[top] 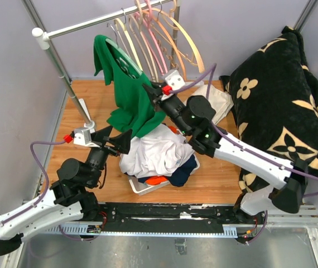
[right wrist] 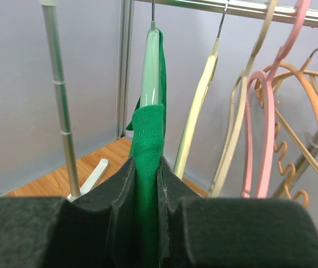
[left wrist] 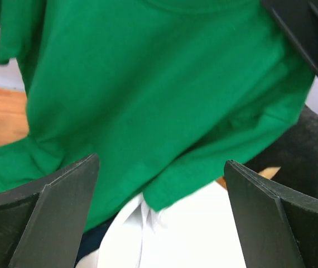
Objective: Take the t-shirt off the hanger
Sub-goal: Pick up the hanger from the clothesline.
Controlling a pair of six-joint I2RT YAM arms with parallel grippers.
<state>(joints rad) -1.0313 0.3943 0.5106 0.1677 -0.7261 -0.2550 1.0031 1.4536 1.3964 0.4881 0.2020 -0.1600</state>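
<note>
Right gripper (right wrist: 148, 184) is closed narrow on a fold of the green t-shirt (right wrist: 148, 128), just below where the cloth wraps the mint hanger (right wrist: 150, 61). The hanger's arm runs straight up and away from the jaws to the rail (right wrist: 248, 6). The shirt hangs long-axis down at the far left, the right arm stretched from near right to reach it. Left gripper (left wrist: 162, 167) gapes wide and empty, nearer and lower, facing the hem, so the right arm looks placed to draw the cloth off.

Bright, even light; the t-shirt (left wrist: 148, 100) is softly blurred close up.
</note>
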